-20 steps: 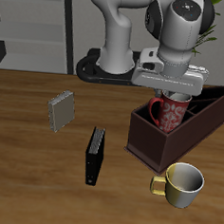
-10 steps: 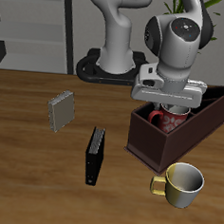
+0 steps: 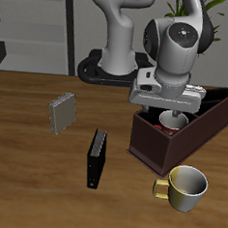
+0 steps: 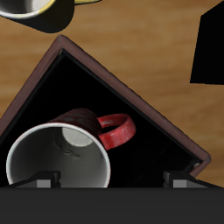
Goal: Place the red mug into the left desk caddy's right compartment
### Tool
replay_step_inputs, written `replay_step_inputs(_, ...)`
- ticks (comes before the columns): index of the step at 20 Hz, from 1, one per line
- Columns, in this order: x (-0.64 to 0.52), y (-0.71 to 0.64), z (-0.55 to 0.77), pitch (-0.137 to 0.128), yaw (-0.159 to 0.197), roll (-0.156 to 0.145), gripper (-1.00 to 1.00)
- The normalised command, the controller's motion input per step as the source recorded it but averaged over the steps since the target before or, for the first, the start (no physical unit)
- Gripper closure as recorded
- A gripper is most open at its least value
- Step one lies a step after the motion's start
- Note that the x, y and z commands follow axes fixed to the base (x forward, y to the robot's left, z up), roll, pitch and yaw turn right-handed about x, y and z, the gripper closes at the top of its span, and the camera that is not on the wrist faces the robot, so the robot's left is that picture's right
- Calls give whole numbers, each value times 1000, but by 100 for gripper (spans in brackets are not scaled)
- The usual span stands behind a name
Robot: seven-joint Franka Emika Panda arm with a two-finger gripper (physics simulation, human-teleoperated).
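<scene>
The red mug [image 3: 170, 122] stands upright inside the left desk caddy [image 3: 166, 149], in its right compartment [image 4: 83, 87], the large square section at the end nearer the table's front edge. In the wrist view the red mug [image 4: 59, 159] shows its grey-white inside and red loop handle [image 4: 116, 131]. My gripper [image 3: 171, 108] hangs just above the mug with its fingers spread wide and off the mug. In the wrist view the gripper [image 4: 111, 179] shows both fingertips apart.
A yellow-gold mug [image 3: 183, 186] stands in front of the caddy near the table's front edge; it also shows in the wrist view [image 4: 39, 10]. A black book [image 3: 97, 158] stands on edge mid-table. A grey box [image 3: 62, 112] stands farther off.
The mug went down from above the caddy into the square compartment. My fingers have let go of it and the gripper sits slightly lower.
</scene>
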Motion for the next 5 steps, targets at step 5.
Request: replay_step_inputs(5,-36,-106,66,-5,-7,-19,-100)
